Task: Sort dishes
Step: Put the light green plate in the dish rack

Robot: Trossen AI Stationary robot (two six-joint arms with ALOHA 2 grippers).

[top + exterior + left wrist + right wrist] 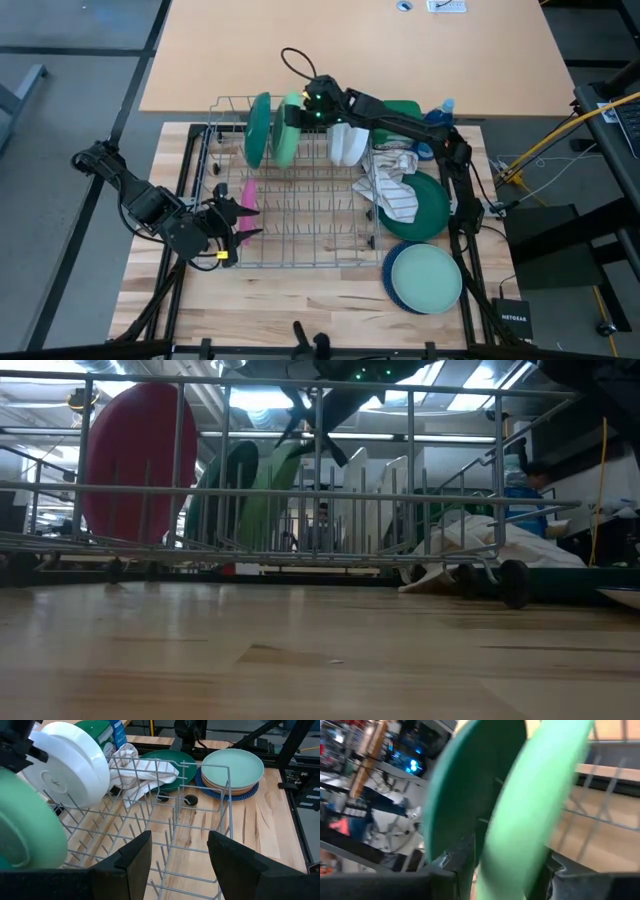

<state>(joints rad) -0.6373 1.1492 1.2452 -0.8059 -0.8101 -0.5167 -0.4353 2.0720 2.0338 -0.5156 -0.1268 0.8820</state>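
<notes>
Presently, the right gripper (296, 112) sits at the far end of the wire rack (300, 262), its fingers straddling the upright light green plate (287, 130); whether they clamp it or have let go cannot be told. Just beside that plate stands a dark green plate (258, 129), and two white plates (349, 143) stand upright further along the same row. A pink plate (248, 196) stands on edge at the rack's left side. The left gripper (238, 222) waits near the rack's near left corner, fingers spread and empty. Right of the rack, a striped cloth (393, 183) lies over a flat dark green plate (432, 205). Nearer, a pale teal plate (425, 277) tops a stack on a navy plate (392, 285).
</notes>
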